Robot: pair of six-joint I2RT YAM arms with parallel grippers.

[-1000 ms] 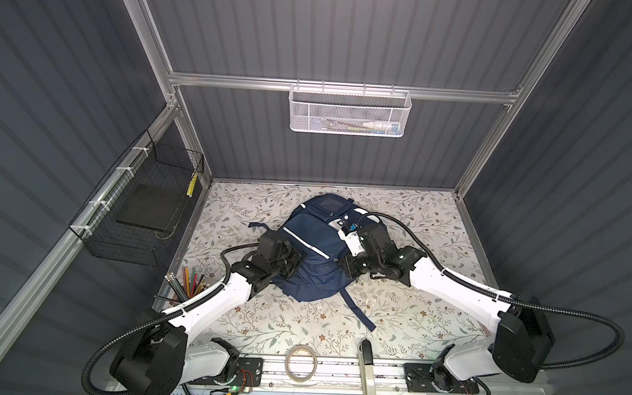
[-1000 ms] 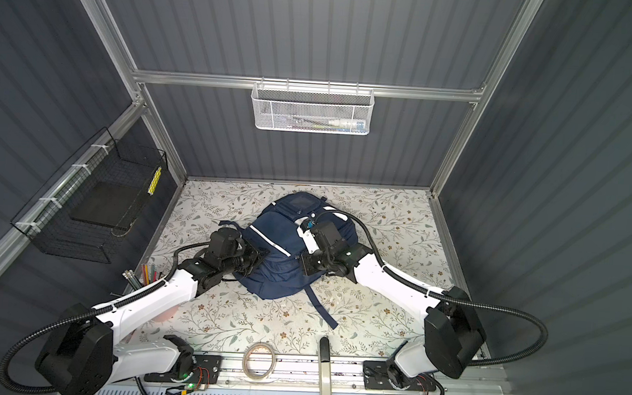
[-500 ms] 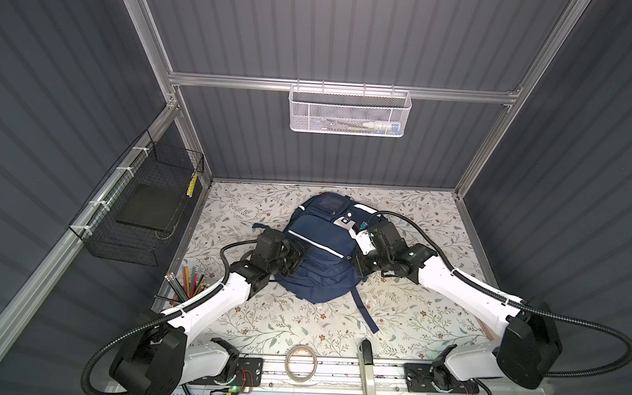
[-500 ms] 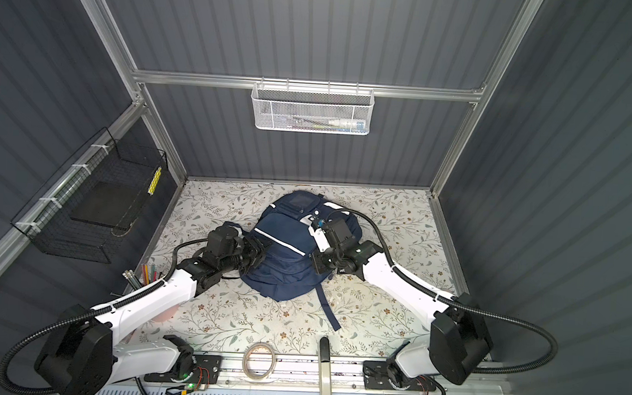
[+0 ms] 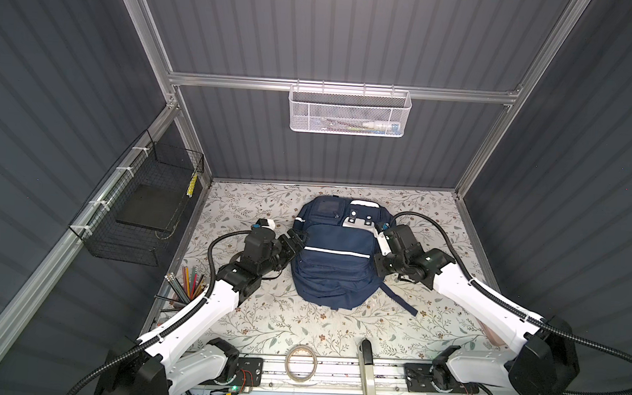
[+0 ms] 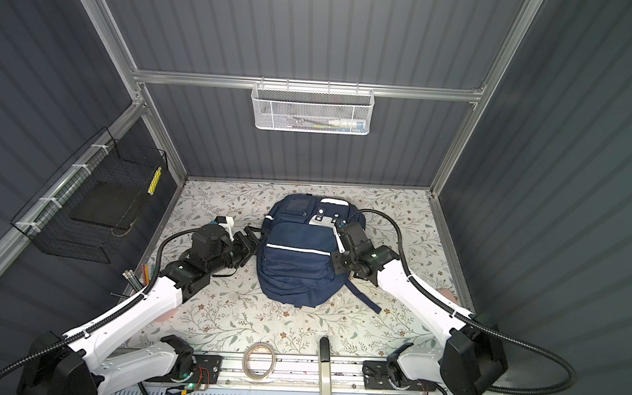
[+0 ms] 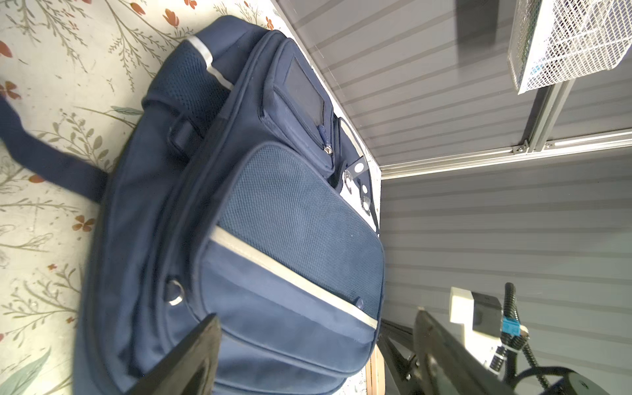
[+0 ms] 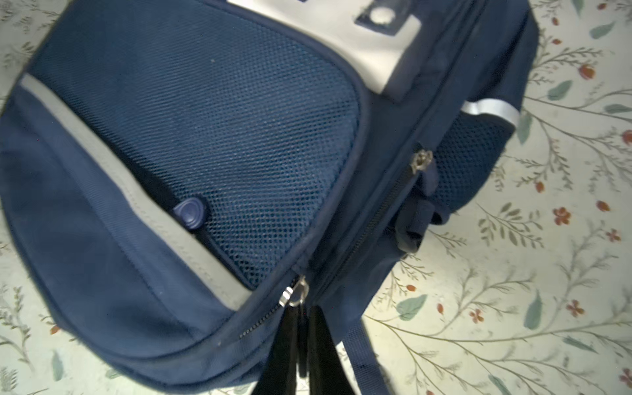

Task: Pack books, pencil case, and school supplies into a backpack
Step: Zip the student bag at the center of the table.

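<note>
Backpack (image 5: 335,261) zip (image 8: 294,294) in right tool (image 8: 302,328) — left tool (image 5: 297,238) spread.

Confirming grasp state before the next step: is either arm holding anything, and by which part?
Right jaws appear to pinch the zipper pull on the backpack; left jaws open, holding nothing.

Navy white-striped backpack (image 5: 334,267) lies flat, front pockets up.

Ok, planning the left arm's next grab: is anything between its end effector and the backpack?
Nothing visible does. The left end effector, jaws open, sits beside the backpack, with no object between them.
</note>
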